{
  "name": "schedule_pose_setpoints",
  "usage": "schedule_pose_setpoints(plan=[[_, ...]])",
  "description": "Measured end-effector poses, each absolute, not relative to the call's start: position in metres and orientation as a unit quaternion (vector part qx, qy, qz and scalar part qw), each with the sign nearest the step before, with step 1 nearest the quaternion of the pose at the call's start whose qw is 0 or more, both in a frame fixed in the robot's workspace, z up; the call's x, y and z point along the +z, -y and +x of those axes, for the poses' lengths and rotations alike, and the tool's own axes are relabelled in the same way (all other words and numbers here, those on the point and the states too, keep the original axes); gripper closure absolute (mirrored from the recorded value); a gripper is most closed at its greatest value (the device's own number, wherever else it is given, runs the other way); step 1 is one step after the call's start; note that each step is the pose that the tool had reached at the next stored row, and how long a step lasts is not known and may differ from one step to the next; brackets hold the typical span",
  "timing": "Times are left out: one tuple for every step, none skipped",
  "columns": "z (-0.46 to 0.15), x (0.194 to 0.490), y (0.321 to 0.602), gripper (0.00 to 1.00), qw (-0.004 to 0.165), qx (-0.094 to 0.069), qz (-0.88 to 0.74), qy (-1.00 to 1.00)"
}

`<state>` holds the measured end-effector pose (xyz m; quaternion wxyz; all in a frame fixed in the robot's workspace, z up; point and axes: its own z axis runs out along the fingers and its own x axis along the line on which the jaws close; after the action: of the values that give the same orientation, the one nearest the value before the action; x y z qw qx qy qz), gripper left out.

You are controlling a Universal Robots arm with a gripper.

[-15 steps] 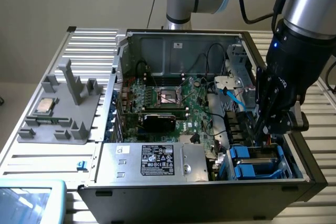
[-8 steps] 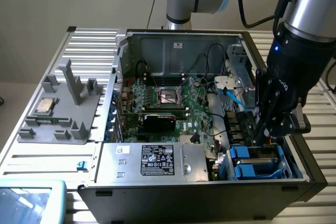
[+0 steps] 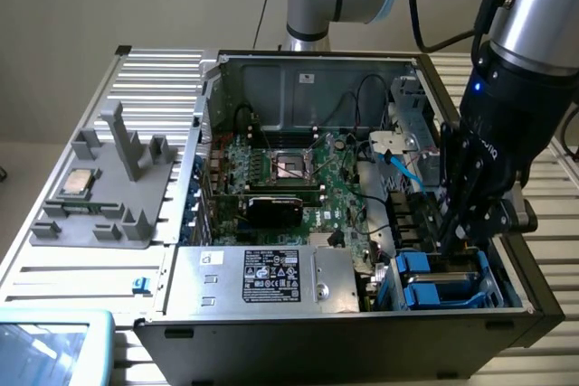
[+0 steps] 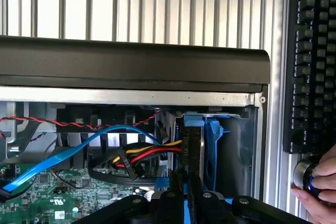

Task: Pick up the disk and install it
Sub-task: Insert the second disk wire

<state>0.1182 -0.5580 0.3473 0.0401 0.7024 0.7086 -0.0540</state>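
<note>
The disk [image 4: 192,145] stands on edge in the drive bay at the corner of the open computer case [image 4: 131,61], a dark slab with blue carrier rails [image 4: 212,148] beside it. My gripper [image 4: 184,183] reaches down into that bay, its black fingers close together on the disk's upper edge. In the exterior view the gripper [image 3: 455,240] is low inside the case at the view's right, just above the blue carriers [image 3: 425,279] of the bay.
The motherboard [image 3: 289,178] fills the case middle, and a silver box with a black label [image 3: 271,277] sits at the front. Blue and coloured cables [image 4: 131,156] run beside the bay. A grey fixture holds a CPU chip [image 3: 77,183]. A keyboard [image 4: 315,61] and a person's hand [image 4: 320,184] lie outside the case.
</note>
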Motion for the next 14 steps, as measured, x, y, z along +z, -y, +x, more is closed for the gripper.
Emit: schedule_pose_setpoints(plan=[[0.1182,0.3463,0.5580,0.84,0.040,-0.054,0.702,-0.709],[0.1182,0.3454,0.5580,0.84,0.040,-0.054,0.702,-0.709],[0.1182,0.3445,0.5580,0.84,0.040,-0.054,0.702,-0.709],[0.1182,0.3443,0.5580,0.84,0.040,-0.054,0.702,-0.708],[0.1182,0.3443,0.5580,0.84,0.040,-0.054,0.702,-0.709],[0.1182,0.3444,0.5580,0.84,0.040,-0.054,0.702,-0.709],[0.1182,0.3443,0.5580,0.84,0.040,-0.054,0.702,-0.709],[0.1185,0.3442,0.5581,0.84,0.040,-0.054,0.702,-0.709],[0.1190,0.3441,0.5581,0.84,0.040,-0.054,0.702,-0.709],[0.1193,0.3439,0.5582,0.84,0.040,-0.054,0.702,-0.709],[0.1196,0.3437,0.5583,0.84,0.040,-0.054,0.703,-0.708],[0.1198,0.3437,0.5583,0.84,0.040,-0.054,0.703,-0.708],[0.1198,0.3433,0.5584,0.84,0.040,-0.054,0.703,-0.708],[0.1201,0.3430,0.5584,0.84,0.040,-0.054,0.703,-0.708]])
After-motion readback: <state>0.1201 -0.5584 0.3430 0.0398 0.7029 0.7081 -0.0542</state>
